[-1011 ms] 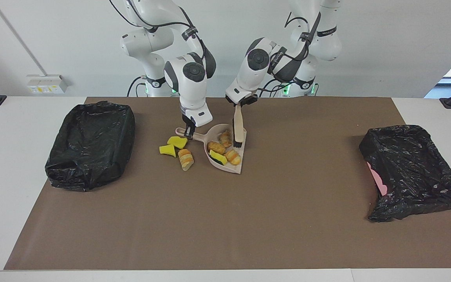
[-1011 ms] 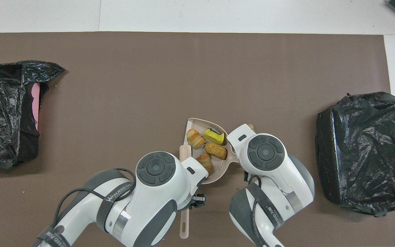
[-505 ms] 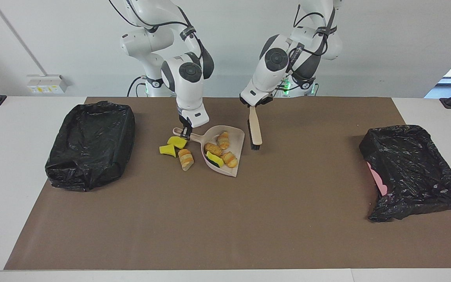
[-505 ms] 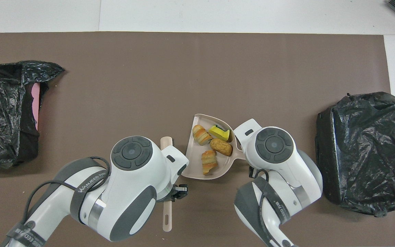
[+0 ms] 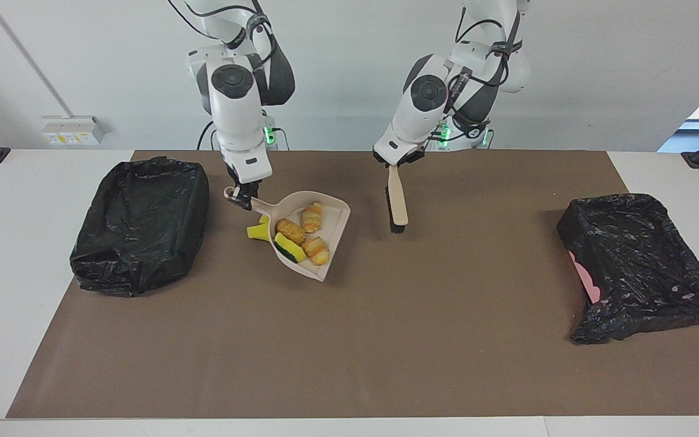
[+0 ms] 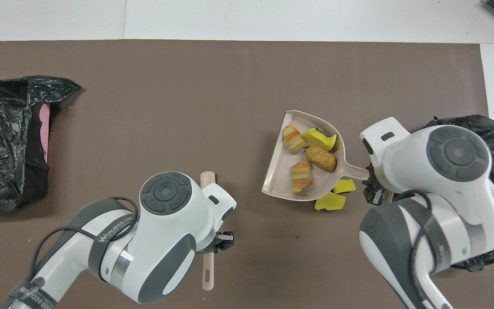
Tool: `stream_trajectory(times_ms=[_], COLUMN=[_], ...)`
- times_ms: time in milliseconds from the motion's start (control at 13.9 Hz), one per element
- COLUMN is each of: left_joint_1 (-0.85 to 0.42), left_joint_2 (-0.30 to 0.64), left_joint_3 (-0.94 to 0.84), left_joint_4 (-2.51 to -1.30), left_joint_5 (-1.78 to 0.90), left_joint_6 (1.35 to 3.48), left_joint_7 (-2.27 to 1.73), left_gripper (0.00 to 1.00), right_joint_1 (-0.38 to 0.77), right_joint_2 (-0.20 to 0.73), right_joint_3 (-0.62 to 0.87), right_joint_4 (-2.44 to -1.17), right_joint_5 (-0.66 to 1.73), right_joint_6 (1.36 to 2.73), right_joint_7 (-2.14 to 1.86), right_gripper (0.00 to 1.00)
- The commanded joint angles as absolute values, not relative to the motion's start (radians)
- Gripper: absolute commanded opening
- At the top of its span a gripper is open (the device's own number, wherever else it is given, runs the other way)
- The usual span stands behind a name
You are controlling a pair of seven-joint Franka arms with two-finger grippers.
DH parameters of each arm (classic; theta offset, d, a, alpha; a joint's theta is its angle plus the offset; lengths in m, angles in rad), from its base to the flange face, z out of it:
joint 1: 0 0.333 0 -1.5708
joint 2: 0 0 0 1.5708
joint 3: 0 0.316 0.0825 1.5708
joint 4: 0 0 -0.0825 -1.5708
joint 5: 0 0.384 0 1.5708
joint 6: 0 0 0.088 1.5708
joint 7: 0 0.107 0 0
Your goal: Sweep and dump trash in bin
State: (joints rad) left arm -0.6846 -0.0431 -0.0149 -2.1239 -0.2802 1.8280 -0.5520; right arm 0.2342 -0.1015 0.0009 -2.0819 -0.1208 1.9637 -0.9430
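My dustpan [image 5: 310, 240] carries two striped rolls [image 5: 303, 231], a crackled bun and a green-backed sponge [image 5: 289, 248]; two yellow sponge chunks [image 6: 336, 195] lie on the mat beneath it.

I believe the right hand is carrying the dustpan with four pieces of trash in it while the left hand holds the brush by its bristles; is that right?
Not quite: the left hand grips the brush by its handle, with the bristles hanging free at the bottom, as the facing view shows. The rest stands: the right hand holds the dustpan by its handle, and four pieces of trash lie in it.
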Motion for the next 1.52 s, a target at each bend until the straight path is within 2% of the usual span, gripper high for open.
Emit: stream_trajectory(times_ms=[0,289,578,939,1227,1372,1444], left_joint_1=[-0.760,-0.899,-1.002,-1.069,-1.106,-1.106,-1.106], left_joint_2=[-0.109,-0.202,-0.204,-0.190,-0.112,-0.104,-0.104], left_joint_3=[-0.026,-0.037,-0.061,-0.066,-0.066,-0.066,-0.066], left_joint_4=[-2.183,-2.327,-2.428,-2.471,-2.480,-2.470,-2.470], left_joint_5=[-0.261,-0.190,-0.190,-0.190,-0.190,-0.190,-0.190], left_joint_6=[1.850,1.952,2.101,2.164,2.220,2.223,2.221], left_joint_7=[-0.645,-0.796,-0.934,-1.038,-1.040,-1.040,-1.040], left_gripper=[0.00,0.00,0.00,0.00,0.00,0.00,0.09], right_joint_1=[0.135,0.057,0.005,-0.153,-0.163,-0.146,-0.138], right_joint_2=[-0.213,-0.314,-0.331,-0.331,-0.330,-0.331,-0.331], right_joint_3=[-0.006,-0.122,-0.317,-0.322,-0.322,-0.319,-0.313], right_joint_4=[-2.088,-2.088,-2.080,-2.089,-2.124,-2.152,-2.154], right_joint_5=[-0.101,-0.103,-0.158,-0.408,-0.549,-0.607,-0.639], right_joint_6=[1.892,1.776,1.785,1.897,1.936,1.936,1.936], right_joint_7=[-1.040,-1.217,-1.536,-1.586,-1.618,-1.658,-1.692], right_gripper=[0.00,0.00,0.00,0.00,0.00,0.00,0.00])
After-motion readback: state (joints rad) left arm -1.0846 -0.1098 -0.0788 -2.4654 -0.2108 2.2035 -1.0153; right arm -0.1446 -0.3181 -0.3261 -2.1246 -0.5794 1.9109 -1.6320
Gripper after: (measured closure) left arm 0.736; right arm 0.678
